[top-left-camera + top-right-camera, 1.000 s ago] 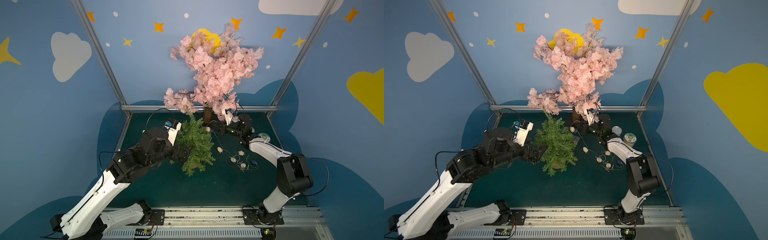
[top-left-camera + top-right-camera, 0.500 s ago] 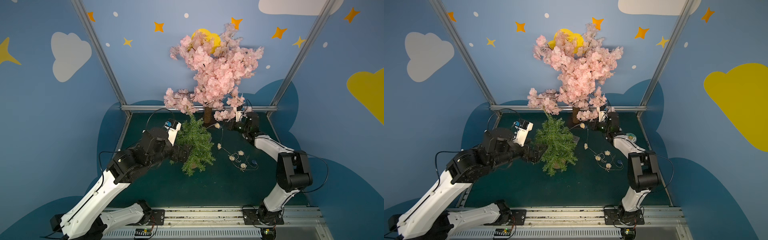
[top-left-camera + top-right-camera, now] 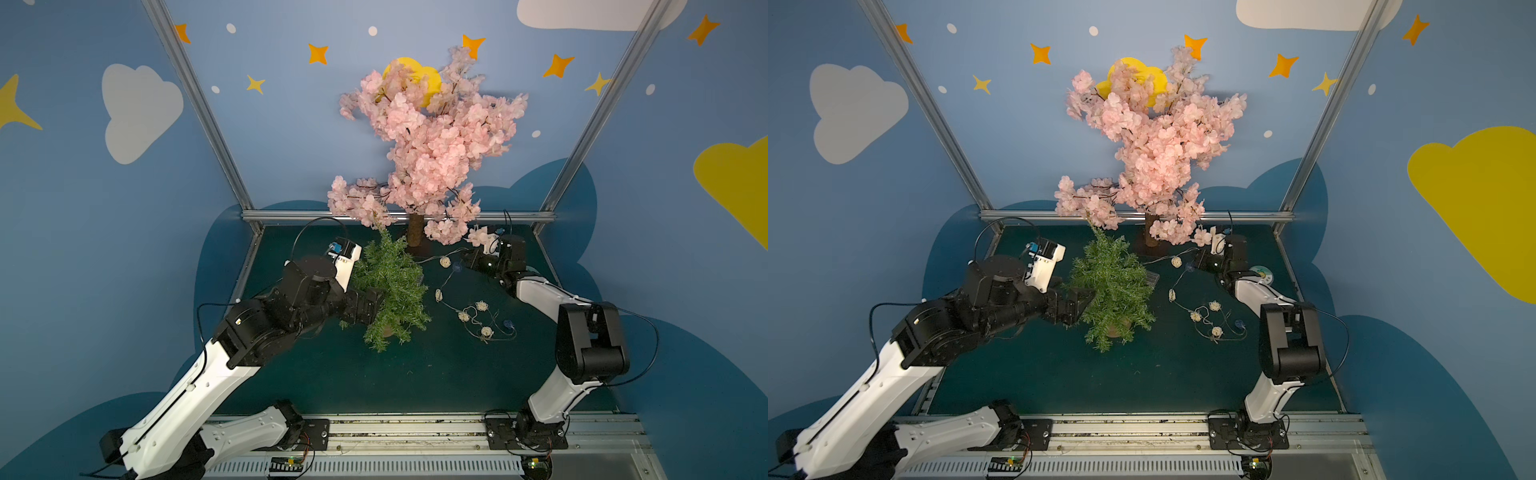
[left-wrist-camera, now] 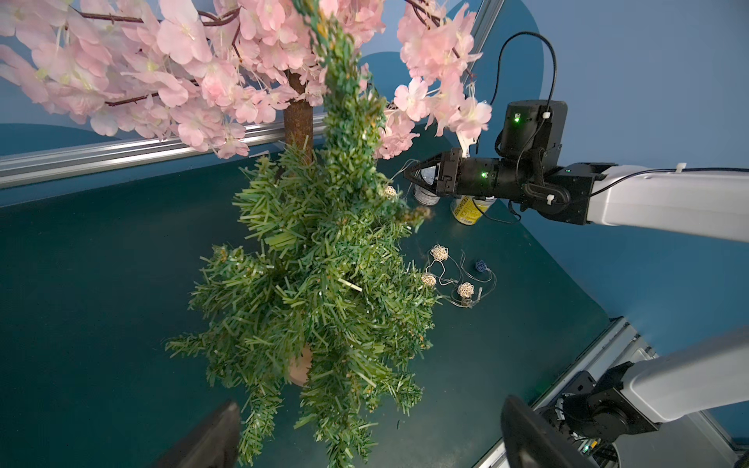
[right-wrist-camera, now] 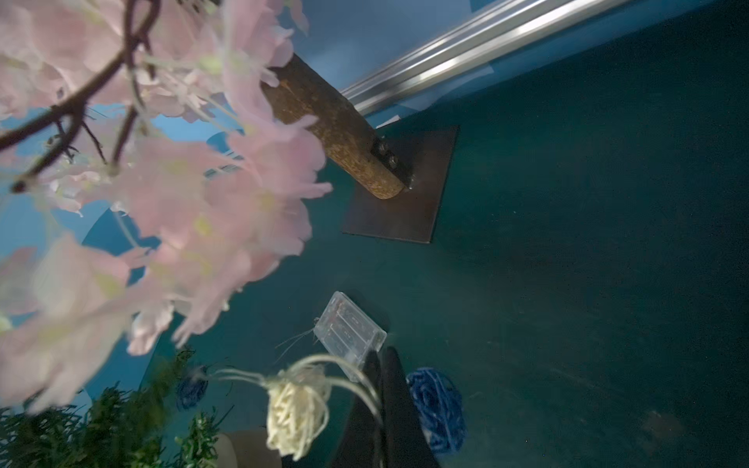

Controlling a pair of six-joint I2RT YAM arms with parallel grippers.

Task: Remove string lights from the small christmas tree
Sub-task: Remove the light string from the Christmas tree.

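**Right jaws pinch the wire; battery box lies behind the tree**

The right jaws are closed on the thin wire of the string lights [image 3: 445,262], with a cream ball [image 5: 298,409] hanging just off their tips under the low boughs of the pink blossom tree [image 3: 428,137]. One run of wire stretches sideways toward the small christmas tree [image 3: 392,291] and the clear battery box [image 5: 348,330], which lies on the tabletop [image 3: 374,374] just behind it. The other run drops to a loose heap of balls [image 3: 478,318] between the tree and the right arm [image 3: 540,293]. The left jaws stand wide with lower branches between them, gripping nothing. The right arm is nearer, so a pull along that run, away from the tree, looks right.
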